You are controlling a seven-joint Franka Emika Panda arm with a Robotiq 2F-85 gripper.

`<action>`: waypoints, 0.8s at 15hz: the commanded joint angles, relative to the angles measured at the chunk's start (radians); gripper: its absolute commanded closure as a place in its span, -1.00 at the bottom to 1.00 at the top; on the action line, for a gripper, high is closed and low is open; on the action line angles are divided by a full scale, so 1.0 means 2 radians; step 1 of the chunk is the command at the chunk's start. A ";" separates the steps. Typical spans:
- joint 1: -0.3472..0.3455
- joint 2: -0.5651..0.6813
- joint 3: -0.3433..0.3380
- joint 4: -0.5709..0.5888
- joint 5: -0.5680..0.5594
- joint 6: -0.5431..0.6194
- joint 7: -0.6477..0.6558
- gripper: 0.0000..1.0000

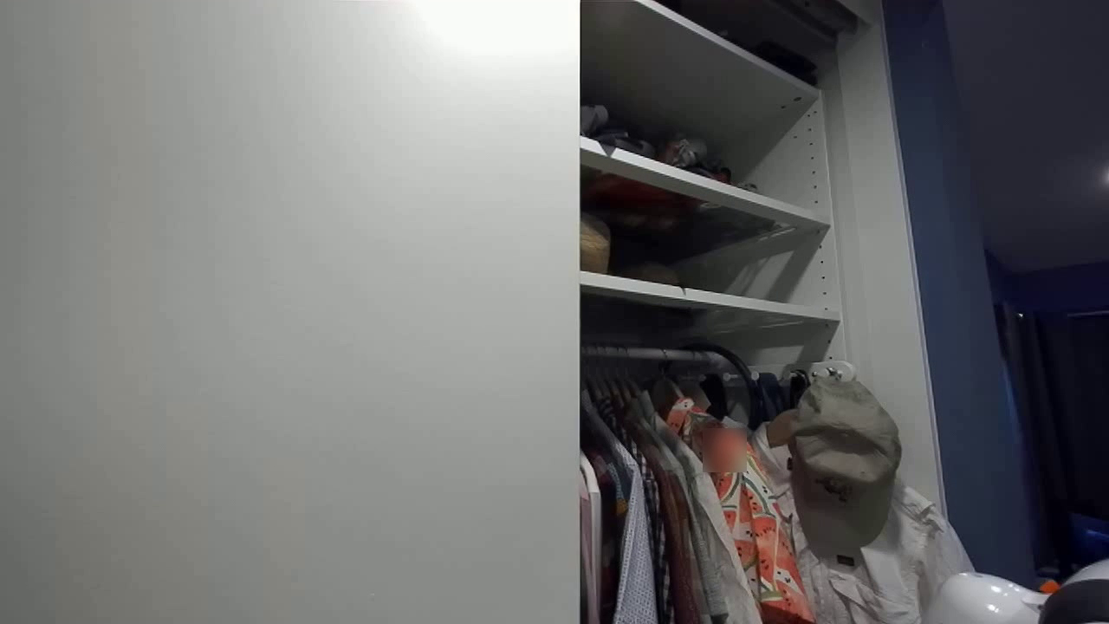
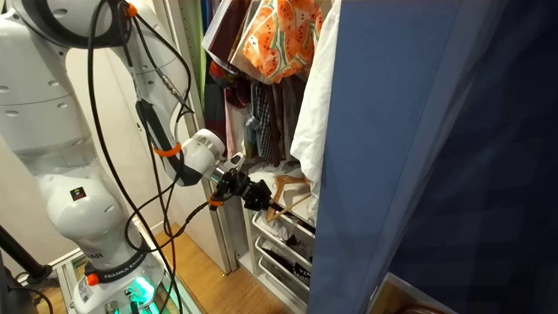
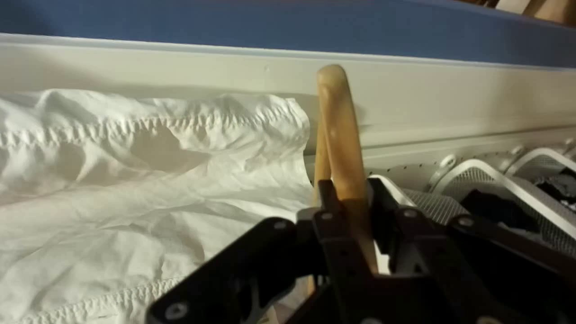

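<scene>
Your black two-finger gripper (image 3: 353, 197) clamps the tan, triangular wooden hanger (image 3: 339, 121) where it's slim, likely for easy pinching; crinkled white fabric garment (image 3: 189, 184) hangs beside hanger.

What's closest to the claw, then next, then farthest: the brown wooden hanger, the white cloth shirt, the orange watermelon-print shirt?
Going by an exterior view:
1. Brown wooden hanger: held in the claw, as the wrist view shows.
2. White cloth shirt: hanging with its lower end near the hanger.
3. Orange watermelon-print shirt: hanging higher, well above the claw.
</scene>
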 commanded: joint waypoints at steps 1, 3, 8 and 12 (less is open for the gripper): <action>-0.010 -0.017 -0.014 0.003 -0.047 0.051 0.079 0.89; -0.011 -0.016 -0.016 0.009 -0.083 0.089 0.117 0.89; -0.028 -0.018 -0.032 0.010 -0.264 0.177 0.243 0.89; -0.032 -0.008 -0.029 0.012 -0.420 0.233 0.328 0.89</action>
